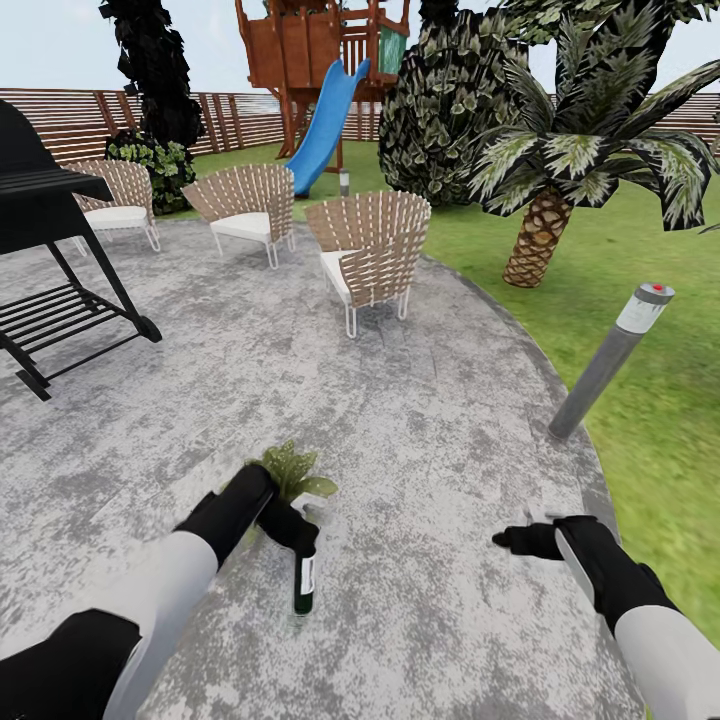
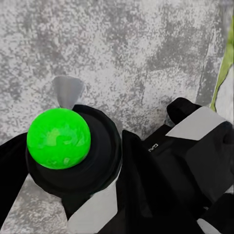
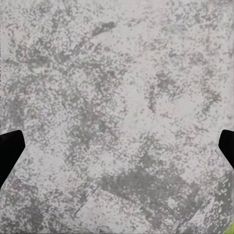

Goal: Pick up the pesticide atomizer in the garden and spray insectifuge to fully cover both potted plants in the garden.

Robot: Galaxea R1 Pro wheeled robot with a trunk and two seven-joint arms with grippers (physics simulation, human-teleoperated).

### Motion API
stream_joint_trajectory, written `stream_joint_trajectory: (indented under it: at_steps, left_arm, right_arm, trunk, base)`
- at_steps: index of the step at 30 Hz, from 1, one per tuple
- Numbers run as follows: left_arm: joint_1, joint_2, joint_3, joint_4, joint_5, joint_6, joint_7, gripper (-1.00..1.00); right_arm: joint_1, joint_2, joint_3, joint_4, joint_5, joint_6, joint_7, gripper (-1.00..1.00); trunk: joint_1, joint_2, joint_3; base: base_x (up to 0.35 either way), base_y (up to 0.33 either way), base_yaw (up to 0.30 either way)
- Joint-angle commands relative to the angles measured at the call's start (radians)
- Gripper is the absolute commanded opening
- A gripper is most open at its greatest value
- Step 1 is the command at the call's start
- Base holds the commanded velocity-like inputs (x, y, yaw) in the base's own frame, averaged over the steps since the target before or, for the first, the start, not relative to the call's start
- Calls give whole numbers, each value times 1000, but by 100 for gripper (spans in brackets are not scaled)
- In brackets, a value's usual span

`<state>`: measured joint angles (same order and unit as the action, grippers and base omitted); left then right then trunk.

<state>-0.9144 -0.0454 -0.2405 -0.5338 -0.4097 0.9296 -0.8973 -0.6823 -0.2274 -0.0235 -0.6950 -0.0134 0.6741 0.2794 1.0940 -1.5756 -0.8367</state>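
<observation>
We have the spray bottle [image 1: 304, 583] in hand: our left gripper [image 1: 292, 527] is clenched around its upper part, and it hangs upright over the grey paving [image 1: 400, 420], right beside one small leafy plant [image 1: 292, 471]. Our right gripper [image 1: 520, 541] hovers empty over the paving with its fingers spread apart. Pickup looks done to us, while spraying this plant and finding the second one remain.

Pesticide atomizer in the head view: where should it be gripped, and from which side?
Grip its upper end, coming from the robot's left, where the left gripper sits: the pesticide atomizer is slim and upright, so fingers span it easily.
</observation>
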Motion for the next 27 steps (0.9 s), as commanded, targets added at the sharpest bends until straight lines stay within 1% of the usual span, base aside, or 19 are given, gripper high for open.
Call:
stream_joint_trajectory:
  at_steps: [1,3,4,6,7,8,9,11,12,14,16,18,19,21,22,23,25,26,27]
  left_arm:
    - [-2,0,-1,-18,-14,1,-29,-100]
    - [-7,1,-4,-101,-15,2,-109,-100]
    - [-8,3,-5,-133,-15,2,-139,-100]
    - [-11,6,-6,-183,-16,2,-197,-100]
    - [-20,7,-10,-204,-16,1,-233,-100]
    - [-32,8,-14,-212,-17,1,-255,-100]
    - [-49,9,-22,-218,-17,-1,-286,-100]
    - [-64,10,-41,-223,-17,-15,-316,-100]
    - [-75,10,-59,-223,-17,-41,-336,-100]
    - [-85,10,-78,-224,-17,-68,-365,-100]
    - [-100,10,-90,-224,-19,-103,-427,-100]
    - [-107,10,-93,-220,-20,-162,-479,-100]
    - [-108,10,-93,-218,-21,-184,-498,-100]
    - [-110,12,-101,-216,-24,-231,-543,-100]
    - [-111,13,-114,-216,-25,-248,-564,-100]
    - [-111,16,-152,-215,-26,-269,-598,-100]
    - [-112,24,-223,-215,-27,-283,-634,-100]
    - [-111,32,-258,-215,-26,-289,-647,-100]
    - [-111,39,-272,-215,-26,-291,-652,-100]
  right_arm:
    - [0,-1,-2,-4,-1,5,4,100]
    - [0,-5,-4,-11,-2,5,14,100]
    - [0,-8,-5,-19,-4,5,30,100]
    - [0,-22,-7,-47,-5,5,99,100]
    - [0,-38,-9,-72,-4,5,177,100]
    - [-1,-52,-11,-91,-4,4,230,100]
    - [-1,-76,-13,-125,-4,4,304,100]
    - [-2,-99,-14,-194,-4,4,384,100]
    - [-2,-109,-14,-256,-4,4,444,100]
    - [-2,-116,-15,-325,-4,4,532,100]
    - [-3,-120,-16,-391,-3,4,656,100]
    - [-6,-122,-16,-411,-3,4,729,100]
    - [-8,-122,-16,-414,-3,4,753,100]
    - [-11,-120,-12,-422,-2,4,834,100]
    - [-11,-119,-10,-426,-1,4,865,100]
    - [-11,-118,-6,-432,-1,4,895,100]
    - [-11,-117,-4,-442,-1,4,913,100]
    - [-11,-116,-2,-447,0,4,920,100]
    - [-11,-114,4,-450,0,4,922,100]
  trunk:
    - [0,0,-1]
    - [0,0,-1]
    - [0,0,-1]
    - [0,0,-1]
    - [0,0,-1]
    - [0,0,-1]
    - [0,0,-1]
    - [0,0,-1]
    - [0,0,-1]
    - [0,0,-1]
    - [0,0,-1]
    - [0,0,-1]
    - [0,0,-1]
    - [0,0,-1]
    - [0,0,-1]
    - [0,0,-1]
    - [0,0,-1]
    - [0,0,-1]
    - [0,0,-1]
  base:
    - [0,0,0]
    - [0,0,0]
    - [0,0,0]
    - [0,0,0]
    - [0,0,0]
    - [0,0,0]
    - [0,0,0]
    - [0,0,0]
    - [0,0,0]
    - [0,0,0]
    - [0,0,0]
    - [0,0,0]
    - [0,0,0]
    - [0,0,0]
    - [0,0,0]
    - [0,0,0]
    - [0,0,0]
    - [0,0,0]
    - [0,0,0]
